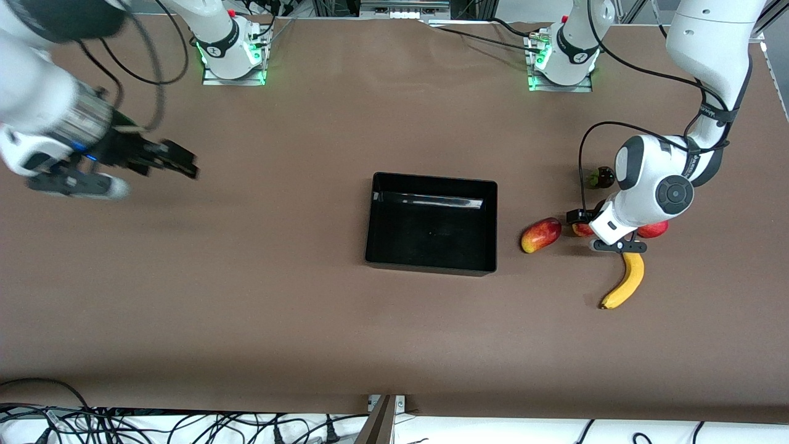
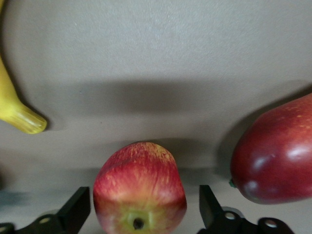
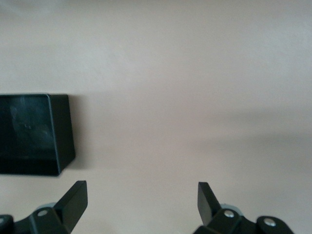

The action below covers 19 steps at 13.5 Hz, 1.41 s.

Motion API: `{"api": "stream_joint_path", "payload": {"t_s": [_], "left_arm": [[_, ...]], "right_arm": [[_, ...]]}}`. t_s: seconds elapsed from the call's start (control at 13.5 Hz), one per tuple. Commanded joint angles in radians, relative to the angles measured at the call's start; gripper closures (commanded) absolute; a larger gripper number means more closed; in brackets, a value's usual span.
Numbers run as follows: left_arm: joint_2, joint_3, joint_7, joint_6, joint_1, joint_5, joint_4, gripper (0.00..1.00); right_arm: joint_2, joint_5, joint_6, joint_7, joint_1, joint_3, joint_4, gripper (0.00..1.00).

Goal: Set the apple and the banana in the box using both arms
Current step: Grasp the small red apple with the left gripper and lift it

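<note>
Left gripper [image 2: 139, 214] apparently astride apple [image 2: 140, 192].

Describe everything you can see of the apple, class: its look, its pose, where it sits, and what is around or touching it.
The apple is small, round, red streaked with yellow, with a yellowish patch around a dark stem dimple that faces the left wrist camera. It rests on the brown table toward the left arm's end, between the mango-like fruit and a plain red fruit, the banana nearer the front camera. The left gripper straddles it, fingers open, gaps showing on both sides.
</note>
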Motion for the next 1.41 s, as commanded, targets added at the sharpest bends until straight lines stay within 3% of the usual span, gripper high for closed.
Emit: {"api": "stream_joint_path", "payload": {"t_s": [0.0,0.07,0.22,0.3,0.37,0.44,0.59,0.67,1.04,1.33], "left_arm": [[0.002,0.0,-0.021,0.0,-0.001,-0.015,0.013,0.87],[-0.004,0.0,-0.023,-0.003,-0.001,-0.015,0.013,0.96],[-0.05,0.0,-0.019,-0.036,-0.004,-0.012,0.034,0.96],[-0.077,-0.006,-0.023,-0.117,-0.012,-0.006,0.074,0.96],[-0.096,-0.017,-0.014,-0.227,-0.013,-0.006,0.132,0.96],[-0.102,-0.05,-0.017,-0.33,-0.017,-0.008,0.205,0.95],[-0.081,-0.192,-0.035,-0.534,-0.032,-0.009,0.381,0.91],[-0.047,-0.222,-0.073,-0.576,-0.059,-0.011,0.445,0.87],[0.097,-0.221,-0.398,-0.574,-0.304,-0.045,0.591,0.85],[0.202,-0.222,-0.405,-0.512,-0.333,-0.037,0.583,0.87]], "right_arm": [[-0.09,-0.076,-0.003,-0.061,-0.142,0.117,-0.117,0.0],[-0.101,-0.099,-0.006,-0.083,-0.209,0.18,-0.119,0.0],[-0.106,-0.106,-0.005,-0.101,-0.313,0.272,-0.123,0.0],[-0.106,-0.119,-0.003,-0.115,-0.378,0.342,-0.12,0.0],[-0.107,-0.153,-0.002,-0.118,-0.392,0.363,-0.12,0.0],[-0.106,-0.161,-0.002,-0.118,-0.394,0.366,-0.112,0.0],[-0.101,-0.172,0.005,-0.117,-0.392,0.366,-0.111,0.0],[-0.098,-0.175,0.006,-0.11,-0.392,0.369,-0.109,0.0],[-0.071,-0.175,-0.002,-0.12,-0.392,0.372,-0.054,0.0],[-0.071,-0.182,0.001,-0.11,-0.392,0.375,-0.048,0.0]]}}
